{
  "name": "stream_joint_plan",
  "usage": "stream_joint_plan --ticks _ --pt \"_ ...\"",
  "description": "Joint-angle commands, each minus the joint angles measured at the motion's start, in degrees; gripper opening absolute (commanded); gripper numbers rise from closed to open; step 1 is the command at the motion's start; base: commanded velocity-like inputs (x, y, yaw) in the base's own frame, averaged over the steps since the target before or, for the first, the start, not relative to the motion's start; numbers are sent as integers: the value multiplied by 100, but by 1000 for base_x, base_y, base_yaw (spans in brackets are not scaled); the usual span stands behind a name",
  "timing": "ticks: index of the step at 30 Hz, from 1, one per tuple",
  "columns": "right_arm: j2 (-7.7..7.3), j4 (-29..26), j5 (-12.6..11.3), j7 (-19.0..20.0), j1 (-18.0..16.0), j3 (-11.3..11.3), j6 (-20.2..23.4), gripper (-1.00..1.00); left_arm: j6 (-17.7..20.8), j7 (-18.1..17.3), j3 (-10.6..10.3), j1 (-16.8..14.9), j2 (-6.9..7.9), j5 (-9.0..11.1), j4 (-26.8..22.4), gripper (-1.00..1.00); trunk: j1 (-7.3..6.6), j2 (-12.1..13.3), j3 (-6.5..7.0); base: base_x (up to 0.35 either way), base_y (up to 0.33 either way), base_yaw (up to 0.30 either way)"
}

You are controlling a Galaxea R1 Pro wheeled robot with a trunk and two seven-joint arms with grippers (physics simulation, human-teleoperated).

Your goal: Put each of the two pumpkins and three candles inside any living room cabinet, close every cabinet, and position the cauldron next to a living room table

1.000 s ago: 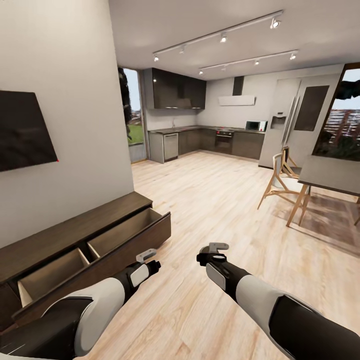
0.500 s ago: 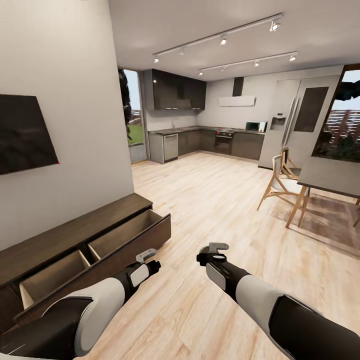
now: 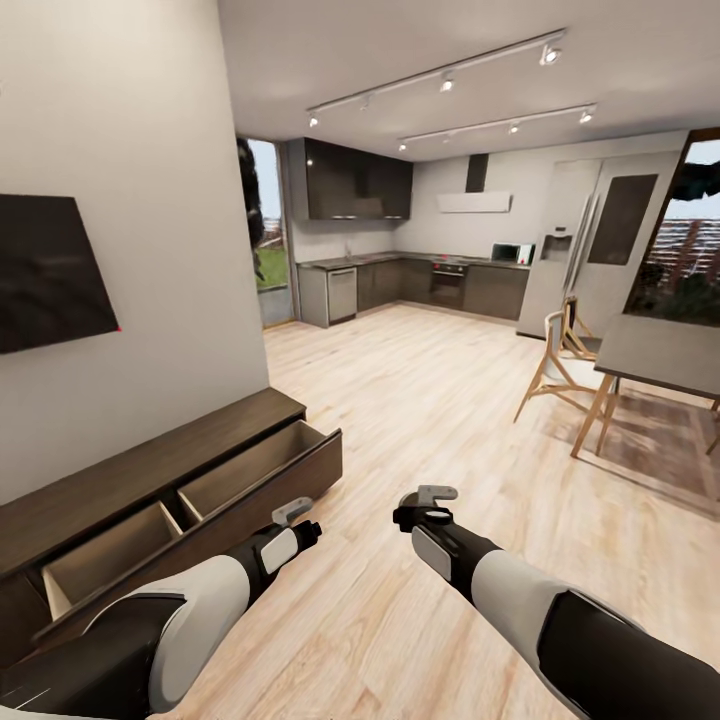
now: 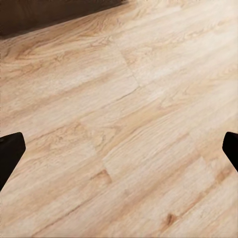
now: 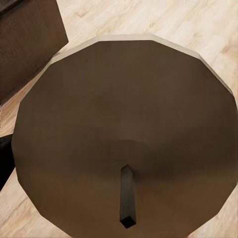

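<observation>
The cabinet (image 3: 150,480) runs along the wall to your left, its long axis receding, with two drawers standing open and bare. Your left gripper (image 3: 292,512) is nearer it, fingers spread over plank floor. Your right gripper (image 3: 432,495) is at a round dark candle; I cannot tell its jaw state.

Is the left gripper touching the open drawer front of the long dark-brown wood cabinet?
No. In the head view the left gripper overlaps the dark-brown cabinet's drawer front; the left wrist view shows bare plank floor between the fingertips.
</observation>
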Motion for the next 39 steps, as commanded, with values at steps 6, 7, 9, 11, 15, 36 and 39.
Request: stream_joint_plan --ticks 6,7,9,11,15,36,39 --pt "-5 -12 -19 -38 -5 46 32 -100 27 23 24 -2 -2 -8 -11 100 -132 237 48 0 0 93" --pt "-5 -12 -17 -38 -5 46 32 -100 27 24 24 -2 -2 -7 -11 100 -154 278 57 0 0 108" --pt "-5 -12 -19 -38 -5 46 31 -100 27 23 24 -2 -2 -9 -11 100 -198 358 75 0 0 117" --pt "-5 -12 -20 -38 -5 46 29 -100 27 21 24 -2 -2 -10 -11 100 -242 438 93 0 0 122" --pt "-5 -12 -20 -38 -5 46 31 -100 27 23 22 -2 -2 -13 -11 100 -330 598 128 0 0 123" --pt "-5 -12 -20 -32 -5 38 32 -100 33 22 24 -2 -2 -5 -11 100 -681 1240 245 0 0 112" --pt "-5 -12 -20 -30 -5 37 32 -100 29 20 24 -2 1 -5 -11 100 -681 1240 243 49 0 13"
